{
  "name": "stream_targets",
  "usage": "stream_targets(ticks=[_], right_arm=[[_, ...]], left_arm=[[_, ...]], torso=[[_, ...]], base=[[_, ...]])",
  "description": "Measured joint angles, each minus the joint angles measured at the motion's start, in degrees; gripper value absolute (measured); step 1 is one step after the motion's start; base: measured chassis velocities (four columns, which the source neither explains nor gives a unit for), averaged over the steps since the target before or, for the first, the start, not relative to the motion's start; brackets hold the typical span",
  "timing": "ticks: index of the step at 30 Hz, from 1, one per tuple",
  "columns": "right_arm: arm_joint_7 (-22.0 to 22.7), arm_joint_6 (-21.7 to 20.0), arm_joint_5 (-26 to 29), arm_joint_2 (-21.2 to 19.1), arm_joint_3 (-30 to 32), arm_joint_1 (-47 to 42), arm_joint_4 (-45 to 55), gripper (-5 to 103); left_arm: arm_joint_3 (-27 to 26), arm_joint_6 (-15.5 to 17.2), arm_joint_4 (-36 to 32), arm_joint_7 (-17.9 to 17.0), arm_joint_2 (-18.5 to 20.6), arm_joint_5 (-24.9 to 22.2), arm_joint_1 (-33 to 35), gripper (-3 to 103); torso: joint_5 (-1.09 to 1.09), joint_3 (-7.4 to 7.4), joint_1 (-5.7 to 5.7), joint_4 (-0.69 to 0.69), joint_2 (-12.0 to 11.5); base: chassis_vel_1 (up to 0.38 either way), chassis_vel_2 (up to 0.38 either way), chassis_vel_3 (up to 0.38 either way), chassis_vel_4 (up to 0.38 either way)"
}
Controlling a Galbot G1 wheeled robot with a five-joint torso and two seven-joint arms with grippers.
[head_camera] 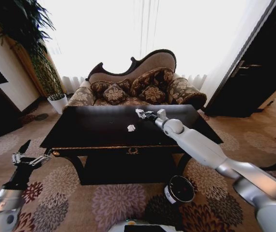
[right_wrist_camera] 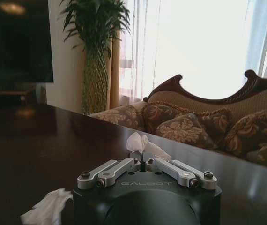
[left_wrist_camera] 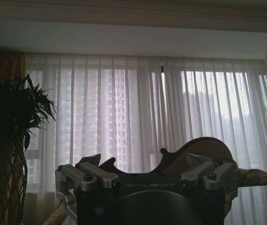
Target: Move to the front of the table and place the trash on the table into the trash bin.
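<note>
Over the far half of the glossy black desk (head_camera: 104, 126), the right hand (head_camera: 144, 114) reaches out on a long, nearly straight arm and pinches a crumpled white paper wad (right_wrist_camera: 140, 142) between its closed-in fingers; the right wrist view shows the paper standing up just past the fingertips. A second wad (head_camera: 131, 128) lies loose on the desk top, near the middle and a little nearer the robot than the held one. The trash bin (head_camera: 179, 189) stands on the flowered carpet in front of the desk, toward the robot's right, under the outstretched arm. The left hand (head_camera: 30, 155) waits low at the robot's left, off the desk's front corner, its fingers spread wide and holding nothing.

The grip looks slight — only a corner of soft paper seems caught, so the wad could slip free on the way back and land on the carpet. The bin's mouth is small and sits close to the desk's leg, so a release made early or off-centre would likely miss it.
</note>
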Motion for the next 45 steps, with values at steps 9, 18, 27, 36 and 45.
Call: stream_targets(ticks=[9,18,27,36,45], right_arm=[[-5.5,4.9,5.1,-4.4,13.1,-14.2,8.6,0],[-10.8,10.5,10.9,-3.4,26.3,-31.1,15.5,0],[-25.0,15.4,13.0,1.8,36.4,-43.9,20.3,0],[-39.0,18.2,12.6,7.3,43.3,-53.8,19.9,0],[-49.3,20.7,10.4,16.0,48.9,-61.5,16.8,0]], left_arm=[[0.8,0.1,-2.0,-0.1,-0.7,0.1,1.0,100],[0.8,0.1,-4.3,-0.1,-1.1,-0.3,2.1,100],[1.0,0.0,-5.8,-0.2,-1.7,-0.6,2.6,100],[1.2,-0.3,-6.2,-0.1,-1.6,-1.1,2.9,100],[1.6,-0.1,-5.5,-0.2,-1.5,-1.7,2.2,100]], torso=[[0.01,0.0,0.0,-0.01,0.0],[0.02,0.0,0.0,-0.02,0.0],[-0.01,0.0,-0.01,0.0,0.0],[-0.01,0.0,0.0,0.0,0.0],[-0.01,0.0,0.0,0.0,0.0]], base=[[0.0,0.0,0.0,0.0],[0.0,0.0,0.0,0.0],[0.0,0.0,0.0,0.0],[0.0,0.0,0.0,0.0],[0.0,0.0,0.0,0.0]])
